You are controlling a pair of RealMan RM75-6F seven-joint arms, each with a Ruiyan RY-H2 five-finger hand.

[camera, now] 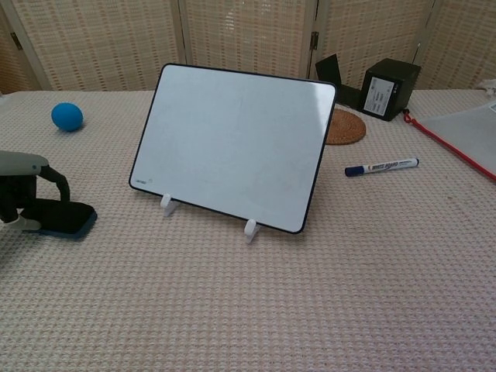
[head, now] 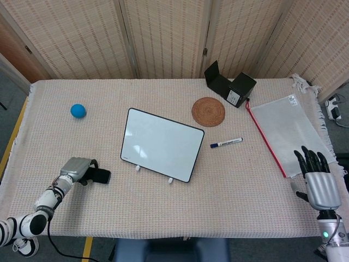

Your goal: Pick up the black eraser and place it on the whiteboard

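The black eraser (head: 101,176) (camera: 63,218) lies flat on the woven cloth near the table's front left. My left hand (head: 76,168) (camera: 22,180) arches over its left end, with a dark finger curled down onto its far side and the thumb at its near side, gripping it. The whiteboard (head: 161,143) (camera: 236,143) stands tilted on two small white feet in the middle of the table, to the right of the eraser. My right hand (head: 318,183) hovers at the front right edge, fingers spread and holding nothing; the chest view does not show it.
A blue ball (head: 78,111) (camera: 67,116) sits at the back left. Right of the board lie a blue-capped marker (head: 226,143) (camera: 381,166), a round woven coaster (head: 208,111), a black box (head: 232,87) and a clear zip pouch (head: 286,128).
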